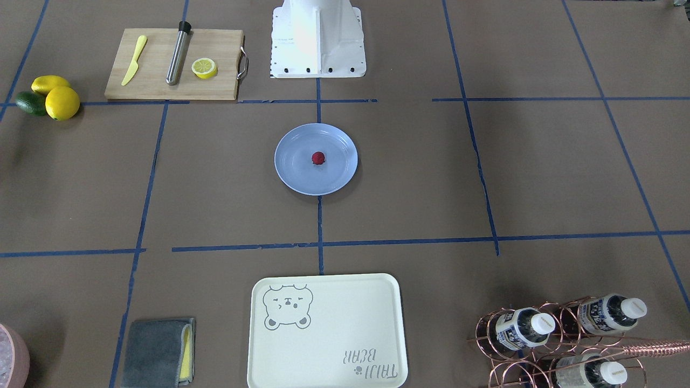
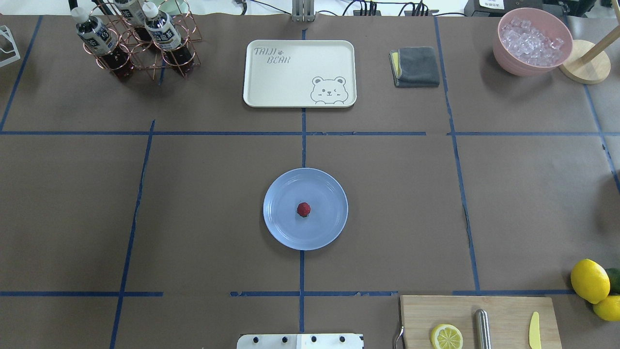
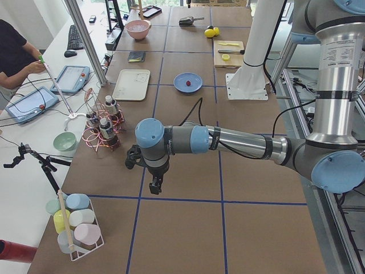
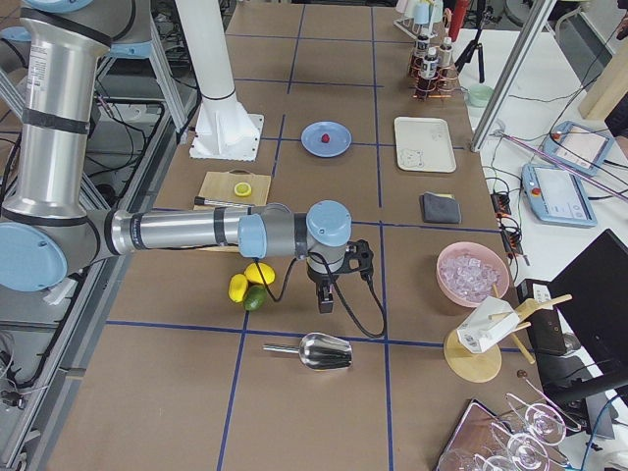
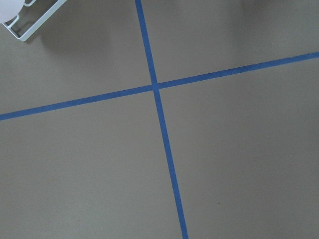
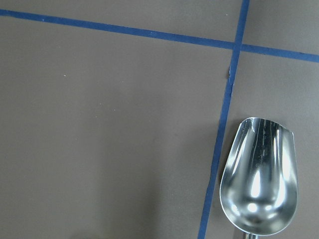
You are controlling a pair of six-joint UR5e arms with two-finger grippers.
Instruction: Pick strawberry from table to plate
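The small dark-red strawberry (image 1: 318, 158) (image 2: 303, 209) rests in the middle of the light-blue plate (image 1: 298, 175) (image 2: 286, 235), which sits at the centre of the brown table (image 1: 215, 188). Nothing touches the berry or the plate. Both grippers are far from them and show only in the side views. The left gripper (image 3: 155, 185) hangs over bare paper near the bottle rack. The right gripper (image 4: 326, 299) hangs close to the lemons, above the scoop. I cannot tell whether either is open or shut. The wrist views show mostly table and tape.
A wooden cutting board (image 2: 503, 310) carries a lemon half, a steel cylinder and a yellow knife. Lemons and an avocado (image 1: 48, 97) lie beside it. A cream bear tray (image 2: 299, 72), grey cloth (image 2: 416, 67), bottle rack (image 2: 131, 39), ice bowl (image 2: 532, 41) and metal scoop (image 6: 259, 184) stand around.
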